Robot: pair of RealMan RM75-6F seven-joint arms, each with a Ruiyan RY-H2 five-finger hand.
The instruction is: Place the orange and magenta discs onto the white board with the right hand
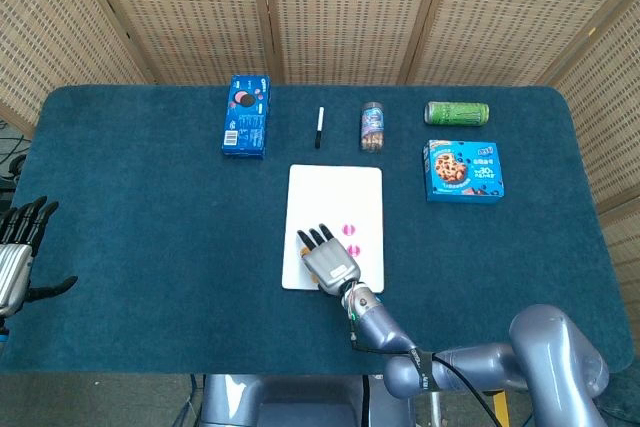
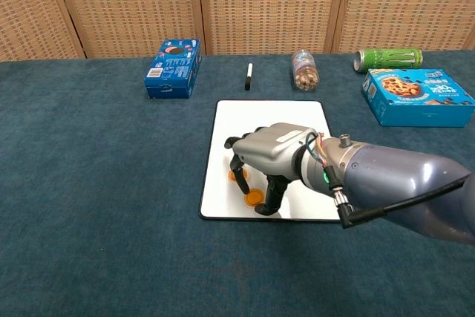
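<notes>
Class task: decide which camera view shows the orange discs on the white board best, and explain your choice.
The chest view: two orange discs lie on the white board under the right hand. In the head view the hand mostly covers them; only magenta discs show in full beside it.

head view steep from above, chest view low, nearer, both facing white board [image 1: 335, 209]

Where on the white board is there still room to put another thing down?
The far half of the white board, toward the marker and the jar, is bare. The near half is crowded: the right hand hangs over it, with orange discs under its fingers and magenta discs beside it.
</notes>
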